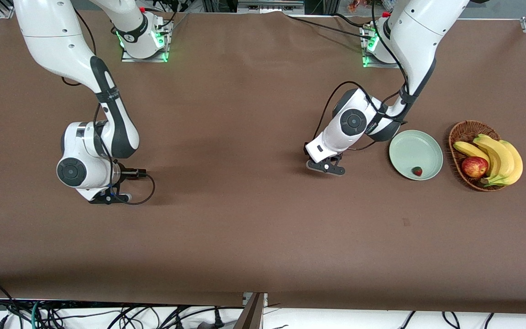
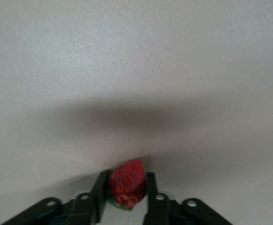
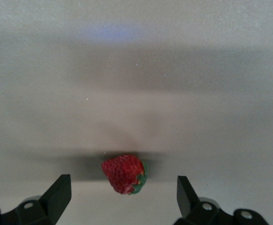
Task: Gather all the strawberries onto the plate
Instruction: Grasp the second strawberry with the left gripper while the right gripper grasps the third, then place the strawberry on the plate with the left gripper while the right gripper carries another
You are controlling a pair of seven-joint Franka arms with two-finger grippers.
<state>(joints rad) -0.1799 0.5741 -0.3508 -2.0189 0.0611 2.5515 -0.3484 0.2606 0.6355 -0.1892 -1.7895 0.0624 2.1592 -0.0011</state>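
The left claw (image 2: 125, 197), low at the brown desk (image 1: 244, 228), is clamped on a small red strawberry with a green leafy cap (image 2: 127, 183), tip outward along the fingers. The right claw (image 3: 122, 197) stands wide open astride a second red strawberry (image 3: 124, 174), empty. A third tiny berry (image 1: 417, 171) lies at six o'clock in the round mint-green plate (image 1: 409, 146).

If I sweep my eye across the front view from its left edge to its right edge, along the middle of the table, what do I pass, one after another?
Right gripper, open, low over the table → left gripper, shut on a strawberry → plate with one strawberry in it → apple → bananas, both in the basket.
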